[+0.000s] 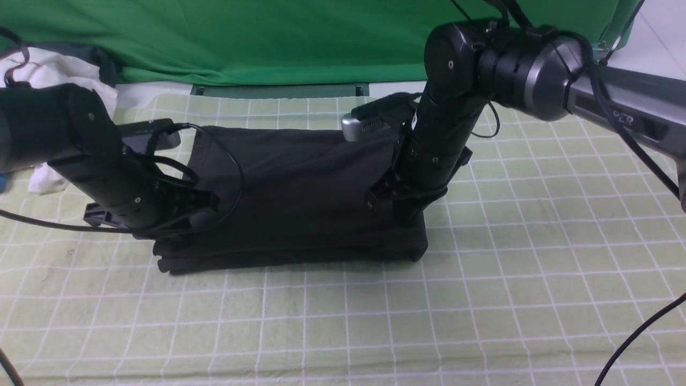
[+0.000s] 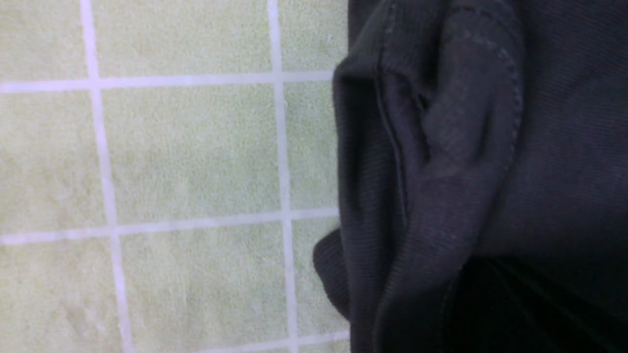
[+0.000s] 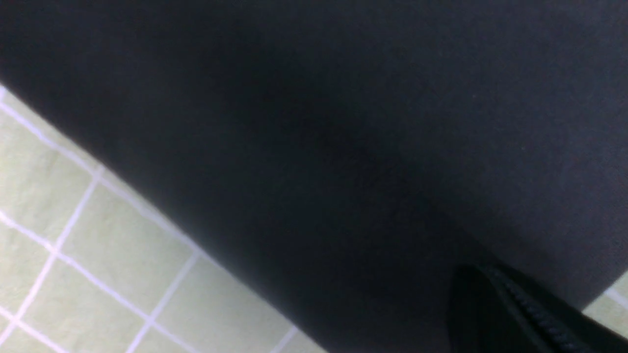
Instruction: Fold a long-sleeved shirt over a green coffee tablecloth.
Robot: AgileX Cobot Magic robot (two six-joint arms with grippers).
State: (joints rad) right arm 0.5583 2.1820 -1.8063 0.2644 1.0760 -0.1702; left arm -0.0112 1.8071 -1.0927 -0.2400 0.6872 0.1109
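The long-sleeved shirt (image 1: 300, 182) is a black folded bundle lying across the green coffee tablecloth (image 1: 536, 268), with stacked layers showing along its near edge. My left gripper (image 1: 206, 214) is shut and empty at the shirt's left end. My right gripper (image 1: 407, 214) is shut on the right end. In the left wrist view, bunched hems of the shirt (image 2: 466, 147) lie beside the tablecloth (image 2: 186, 147), and the left gripper (image 2: 515, 314) is a dark shape. The right wrist view is filled by the shirt (image 3: 343, 122) over the tablecloth (image 3: 73, 235), with the right gripper (image 3: 490, 314) against it.
A plain bright-green backdrop (image 1: 268, 37) hangs behind the table. A white garment (image 1: 53, 69) lies at the far left behind my left arm. Black cables (image 1: 638, 332) trail over the cloth at the right edge and loop around the left wrist.
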